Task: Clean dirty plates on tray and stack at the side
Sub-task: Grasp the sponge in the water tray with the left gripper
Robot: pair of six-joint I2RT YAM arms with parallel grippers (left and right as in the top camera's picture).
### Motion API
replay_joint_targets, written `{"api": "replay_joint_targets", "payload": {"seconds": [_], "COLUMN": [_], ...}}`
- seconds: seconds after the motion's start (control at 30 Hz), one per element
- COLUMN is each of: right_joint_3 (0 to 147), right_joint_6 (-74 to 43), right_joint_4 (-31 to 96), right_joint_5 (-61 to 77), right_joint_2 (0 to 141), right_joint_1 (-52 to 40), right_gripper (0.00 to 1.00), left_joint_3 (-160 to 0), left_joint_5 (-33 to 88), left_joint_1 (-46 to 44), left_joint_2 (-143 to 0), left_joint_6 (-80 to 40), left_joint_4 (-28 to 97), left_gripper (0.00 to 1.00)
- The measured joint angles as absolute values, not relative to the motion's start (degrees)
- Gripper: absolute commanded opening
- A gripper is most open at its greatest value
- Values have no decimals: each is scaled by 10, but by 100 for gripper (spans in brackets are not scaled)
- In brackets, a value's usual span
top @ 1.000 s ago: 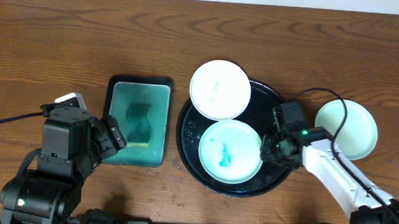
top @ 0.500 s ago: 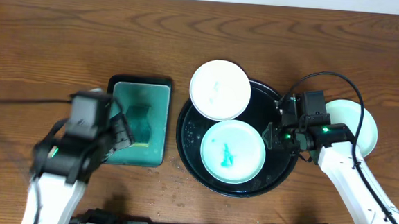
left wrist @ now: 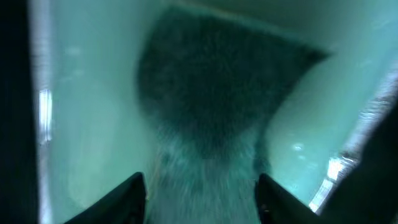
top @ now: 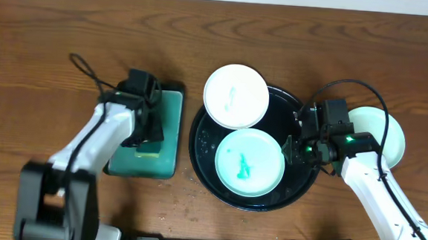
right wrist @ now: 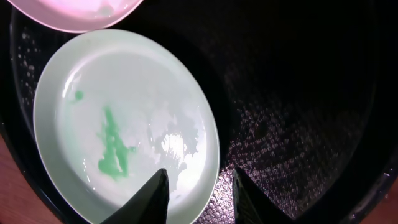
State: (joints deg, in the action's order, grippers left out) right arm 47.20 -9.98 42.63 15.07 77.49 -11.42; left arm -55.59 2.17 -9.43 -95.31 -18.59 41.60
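Observation:
The black tray [top: 280,108] holds a pale mint plate [top: 248,163] with a teal-green smear [right wrist: 111,149]. A white plate [top: 235,96] with faint smears overlaps the tray's far-left rim. Another mint plate [top: 380,138] lies on the table to the right of the tray. My right gripper [top: 289,149] is open and straddles the smeared plate's right rim [right wrist: 214,155], one finger over the plate, the other over the tray floor [right wrist: 298,112]. My left gripper [left wrist: 200,180] is down in the teal rectangular tray [top: 169,151], its fingers against both sides of a dark teal sponge [left wrist: 211,112].
The teal rectangular tray sits left of the black tray with a narrow gap between them. The right arm's cable [top: 350,87] loops over the right-hand mint plate. Bare wooden table [top: 55,43] lies at the back and far left.
My left arm swung from the front left in over the teal tray, and its jaws narrowed around the sponge. My right gripper shifted slightly back along the plate's rim, then held.

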Motion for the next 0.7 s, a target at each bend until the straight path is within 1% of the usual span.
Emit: {"api": "replay_joint_targets", "payload": {"seconds": [0.03, 0.13, 0.17, 0.2, 0.27, 0.4, 0.53, 0.7], "right_joint_3": [472, 472, 472, 472, 472, 472, 472, 472], "right_joint_6": [-100, -100, -100, -100, -100, -103, -148, -180], "right_joint_4": [427, 428, 429, 429, 429, 431, 445, 440], "right_joint_5": [151, 151, 151, 151, 151, 144, 86, 47], "right_joint_2": [775, 775, 775, 775, 775, 775, 775, 775], "right_joint_1": [-114, -114, -114, -114, -114, -114, -114, -114], "right_gripper": [30, 30, 30, 29, 29, 24, 24, 24], "left_joint_3": [-556, -556, -556, -556, -556, -558, -560, -568], "left_joint_5": [25, 36, 41, 47, 52, 53, 49, 45], "left_joint_1": [-94, -94, -95, -95, -95, -95, -94, -94], "left_joint_2": [-967, -986, -987, -987, -986, -984, -961, -885], "left_joint_6": [-183, -180, -178, -181, -178, -177, -177, -177], "left_joint_4": [411, 398, 396, 393, 392, 412, 459, 478], "left_gripper": [49, 19, 12, 7, 7, 7, 7, 7]}}
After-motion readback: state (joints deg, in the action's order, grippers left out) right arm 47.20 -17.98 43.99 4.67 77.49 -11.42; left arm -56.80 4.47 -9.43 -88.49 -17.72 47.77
